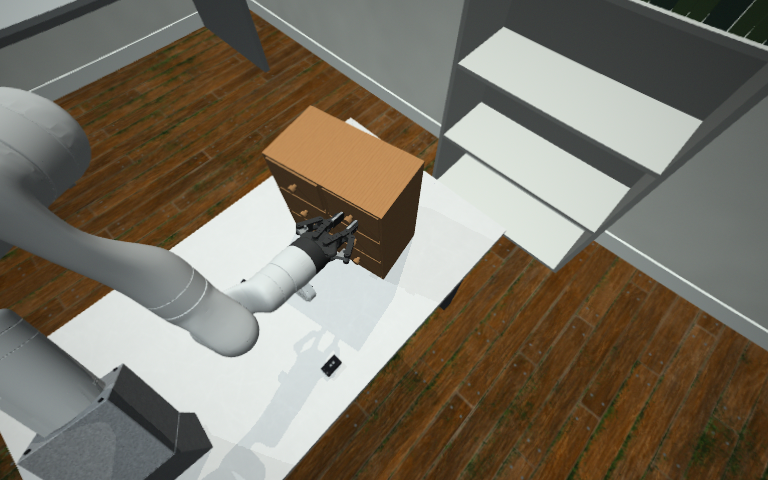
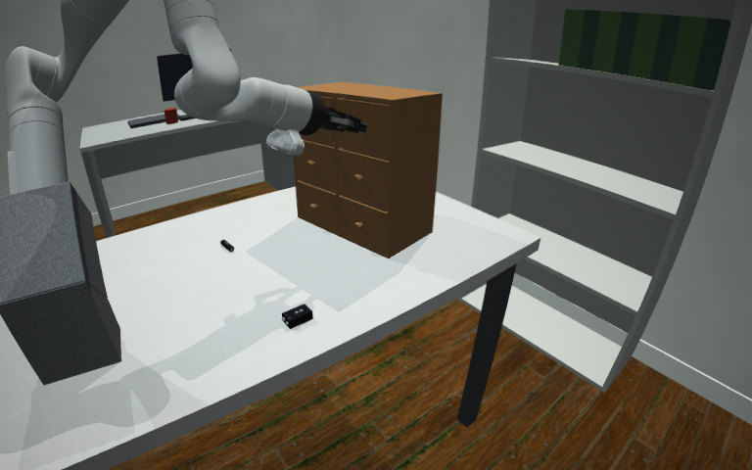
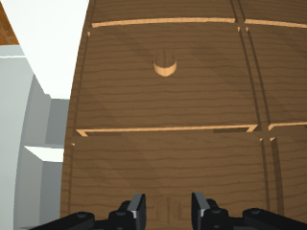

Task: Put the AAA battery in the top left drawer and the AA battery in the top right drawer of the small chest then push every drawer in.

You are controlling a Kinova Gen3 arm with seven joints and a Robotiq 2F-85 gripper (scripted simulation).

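The small wooden chest (image 1: 348, 181) stands at the far end of the white table, and all its drawers look pushed in. My gripper (image 1: 346, 221) (image 2: 362, 126) is level at the top row, right in front of the right drawer. In the wrist view the fingers stand partly open, close to the drawer's front, with the knob region between them and nothing gripped. A small black cylindrical battery (image 2: 226, 245) lies on the table to the left of the chest; I cannot tell its size. No other cylindrical battery is in view.
A small black box-shaped item (image 2: 297, 315) lies near the table's front edge and also shows in the top view (image 1: 331, 365). The grey robot base block (image 2: 49, 277) stands at the table's left end. A shelf unit (image 2: 598, 182) stands to the right of the table.
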